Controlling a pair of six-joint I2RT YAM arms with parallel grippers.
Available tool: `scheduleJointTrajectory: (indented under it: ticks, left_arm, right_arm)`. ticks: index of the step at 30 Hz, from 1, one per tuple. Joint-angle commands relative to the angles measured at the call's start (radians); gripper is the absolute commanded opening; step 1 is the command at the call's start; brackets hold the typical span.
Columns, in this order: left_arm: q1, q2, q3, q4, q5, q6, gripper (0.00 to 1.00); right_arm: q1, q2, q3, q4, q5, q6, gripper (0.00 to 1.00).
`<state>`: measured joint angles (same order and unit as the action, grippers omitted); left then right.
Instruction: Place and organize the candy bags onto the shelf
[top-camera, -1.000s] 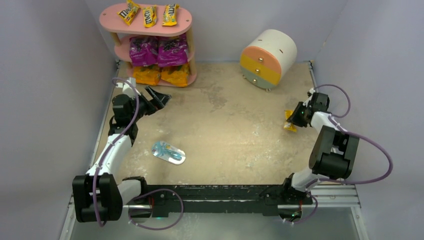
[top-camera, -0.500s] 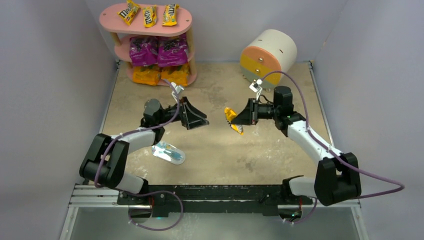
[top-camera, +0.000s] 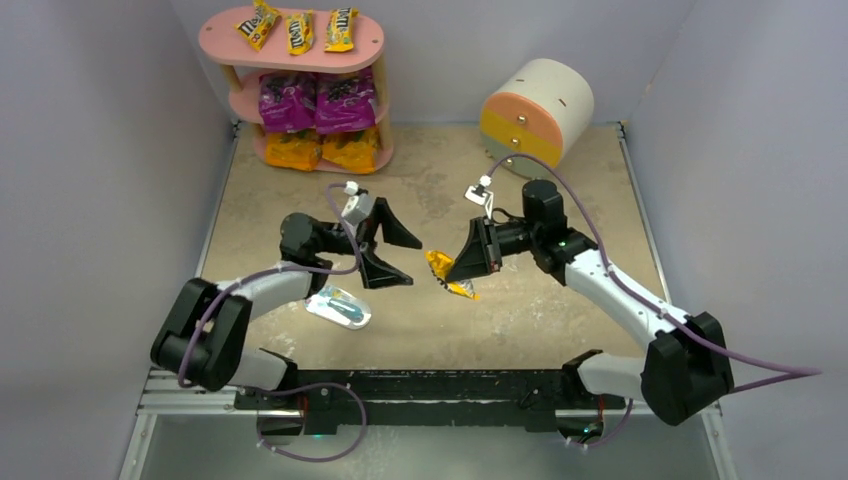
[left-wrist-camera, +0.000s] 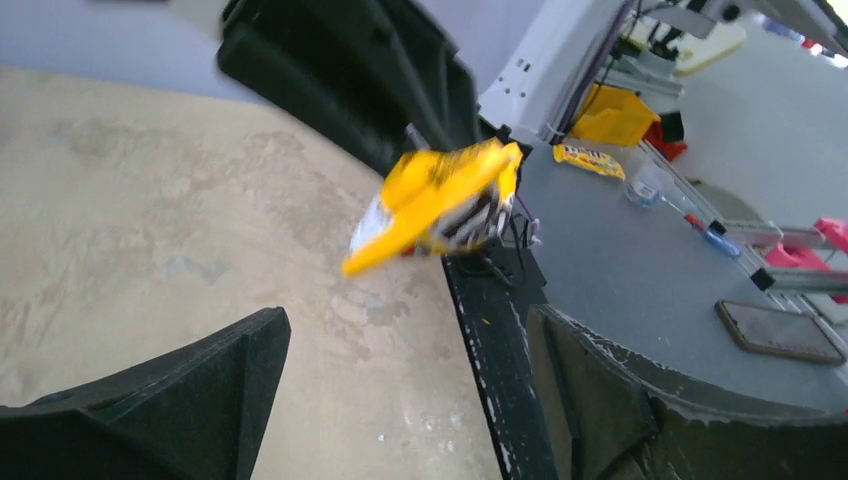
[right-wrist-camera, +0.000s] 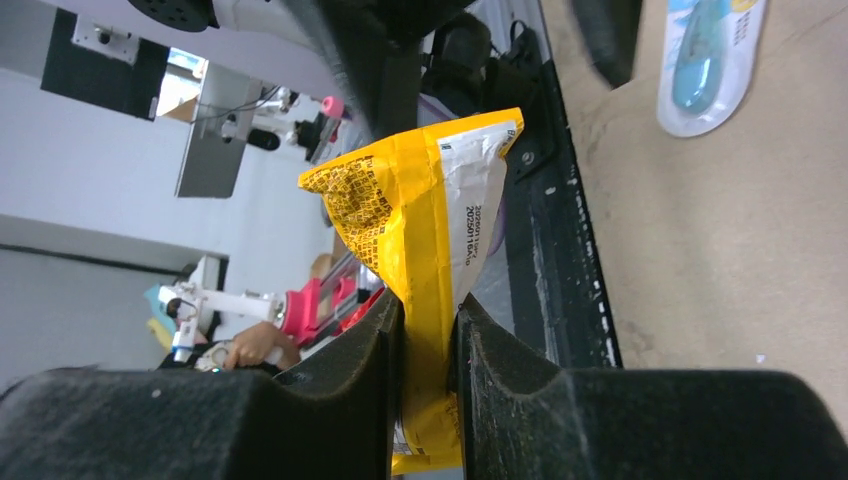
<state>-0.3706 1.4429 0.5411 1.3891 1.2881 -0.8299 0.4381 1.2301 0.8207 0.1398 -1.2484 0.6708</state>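
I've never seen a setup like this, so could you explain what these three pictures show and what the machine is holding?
It is two robot arms bolted at the near edge of a table. One picture looks down from above; the other two come from cameras on each wrist. The right fingers pinch a small yellow candy pack above the table, facing the left fingers, which are wide open and empty. A blue-white packet lies on the table. At the back stand a pink shelf holding seven candy bags, and a round cream cabinet.
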Motion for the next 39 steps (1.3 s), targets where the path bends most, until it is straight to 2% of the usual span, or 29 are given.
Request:
scheduleJointTrajectory:
  ticks: [1,2,3,7,12,14,19,22,25,27,29,31,34,39]
  left_arm:
    - [-0.091,-0.151,0.179,-0.690,0.016,0.666,0.90]
    - [-0.113,-0.176,0.213,-0.877,-0.007,0.818,0.88]
    - [-0.131,-0.205,0.229,-0.966,-0.006,0.900,0.86]
    - [-0.154,-0.248,0.235,-1.017,0.036,0.961,0.82]
    - [-0.155,-0.249,0.281,-1.243,0.069,1.146,0.78]
    - [-0.156,-0.248,0.278,-1.264,0.057,1.158,0.76]
    - [-0.157,-0.211,0.307,-1.274,0.060,1.138,0.51]
    - [-0.161,-0.203,0.319,-1.278,0.061,1.125,0.42]
    - [-0.164,-0.225,0.315,-1.278,0.062,1.131,0.42]
    - [-0.166,-0.247,0.309,-1.279,0.059,1.139,0.51]
    - [-0.169,-0.269,0.307,-1.302,0.059,1.167,0.63]
    - [-0.169,-0.281,0.312,-1.342,0.046,1.197,0.67]
    - [-0.169,-0.285,0.320,-1.378,0.043,1.245,0.67]
    - [-0.175,-0.255,0.363,-1.461,0.060,1.293,0.59]
  right_arm:
    - [0.051,0.023,0.059,-0.066,-0.037,-0.019,0.26]
    - [0.060,0.027,0.064,-0.074,-0.037,-0.028,0.25]
    - [0.068,0.028,0.066,-0.075,-0.036,-0.031,0.25]
    - [0.091,0.038,0.078,-0.073,-0.031,-0.025,0.25]
    - [0.100,0.033,0.095,-0.093,-0.025,-0.024,0.25]
    - [0.100,0.029,0.094,-0.106,-0.013,-0.026,0.26]
    - [0.100,0.038,0.101,-0.150,-0.001,-0.046,0.26]
    - [0.101,0.032,0.104,-0.182,0.015,-0.058,0.26]
    - [0.102,0.043,0.112,-0.225,0.019,-0.085,0.26]
    - [0.102,0.051,0.114,-0.240,0.025,-0.089,0.26]
    - [0.102,0.057,0.116,-0.245,0.025,-0.083,0.25]
    - [0.102,0.062,0.119,-0.249,0.028,-0.081,0.25]
    - [0.102,0.065,0.124,-0.245,0.027,-0.075,0.24]
    - [0.103,0.069,0.130,-0.225,0.032,-0.049,0.24]
